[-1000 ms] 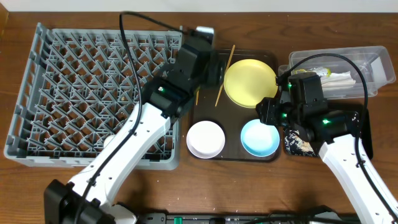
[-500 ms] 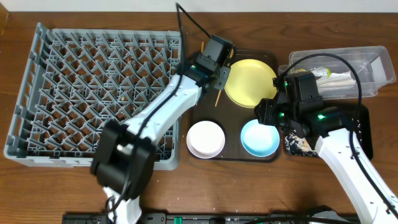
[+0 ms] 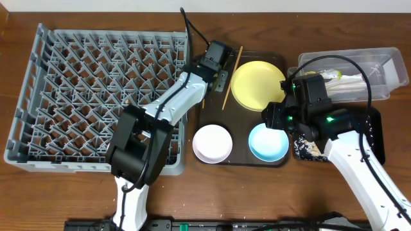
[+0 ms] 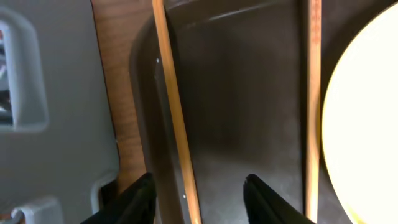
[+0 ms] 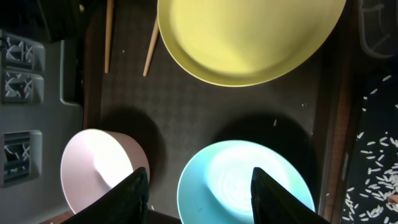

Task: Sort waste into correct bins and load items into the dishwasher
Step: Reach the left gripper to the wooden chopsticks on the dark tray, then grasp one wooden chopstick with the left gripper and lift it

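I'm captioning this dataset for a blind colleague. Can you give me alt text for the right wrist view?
The right gripper, open and empty, hangs over a dark brown tray, above a light blue bowl, with a white bowl beside it. Beyond lie a yellow plate and two chopstick ends; rice crumbs dot the black tray at right.

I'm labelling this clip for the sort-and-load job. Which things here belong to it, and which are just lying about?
Belong to the job: dish rack, yellow plate, light blue bowl, white bowl, chopsticks, clear tub, black tray, rice crumbs.

Just lying about: dark brown serving tray, wooden table.
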Robot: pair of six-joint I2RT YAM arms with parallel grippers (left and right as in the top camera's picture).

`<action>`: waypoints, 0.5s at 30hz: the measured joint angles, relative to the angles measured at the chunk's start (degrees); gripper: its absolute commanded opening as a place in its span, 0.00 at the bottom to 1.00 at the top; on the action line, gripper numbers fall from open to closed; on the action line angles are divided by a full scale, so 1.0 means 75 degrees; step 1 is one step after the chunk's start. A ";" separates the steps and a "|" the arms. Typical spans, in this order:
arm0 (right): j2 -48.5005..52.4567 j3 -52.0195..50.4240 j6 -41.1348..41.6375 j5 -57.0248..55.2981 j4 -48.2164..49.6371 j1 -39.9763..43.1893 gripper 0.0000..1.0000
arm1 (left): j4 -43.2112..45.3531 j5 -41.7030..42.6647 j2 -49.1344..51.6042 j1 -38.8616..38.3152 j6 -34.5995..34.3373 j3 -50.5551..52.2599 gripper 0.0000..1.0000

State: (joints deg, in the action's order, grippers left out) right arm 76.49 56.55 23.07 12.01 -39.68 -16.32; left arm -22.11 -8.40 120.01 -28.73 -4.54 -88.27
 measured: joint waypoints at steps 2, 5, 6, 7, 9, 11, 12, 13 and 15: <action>0.0000 0.0000 0.0000 0.0000 0.0006 0.0000 0.51 | 0.0023 -0.0020 0.0026 0.0003 -0.0023 -0.0003 0.42; 0.0000 0.0000 0.0000 0.0000 0.0012 0.0000 0.50 | 0.0137 -0.0023 0.0154 0.0003 -0.0017 -0.0006 0.41; 0.0000 0.0000 0.0000 0.0000 0.0012 0.0000 0.51 | 0.0189 -0.0023 0.0227 0.0003 -0.0020 -0.0009 0.41; 0.0000 0.0000 0.0000 0.0000 0.0012 0.0000 0.51 | 0.0219 -0.0023 0.0303 0.0006 -0.0020 -0.0012 0.41; 0.0000 0.0000 0.0000 0.0000 0.0009 0.0000 0.51 | 0.0236 -0.0023 0.0460 0.0017 -0.0020 -0.0017 0.41; 0.0000 0.0000 0.0000 0.0000 0.0009 0.0000 0.51 | 0.0236 -0.0023 0.0606 0.0035 -0.0020 -0.0017 0.41; 0.0000 0.0000 0.0000 0.0000 0.0003 0.0000 0.51 | 0.0239 -0.0023 0.0676 0.0050 -0.0020 -0.0017 0.41; 0.0000 0.0000 0.0000 0.0000 -0.0003 0.0000 0.51 | 0.0242 -0.0023 0.0734 0.0061 -0.0017 -0.0017 0.41; 0.0000 0.0000 0.0000 0.0000 -0.0003 0.0000 0.51 | 0.0248 -0.0023 0.0796 0.0085 -0.0020 -0.0017 0.41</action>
State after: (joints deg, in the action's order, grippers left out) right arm 76.49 56.55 23.07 12.01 -39.70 -16.32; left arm -20.25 -8.58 125.97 -28.10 -4.69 -88.40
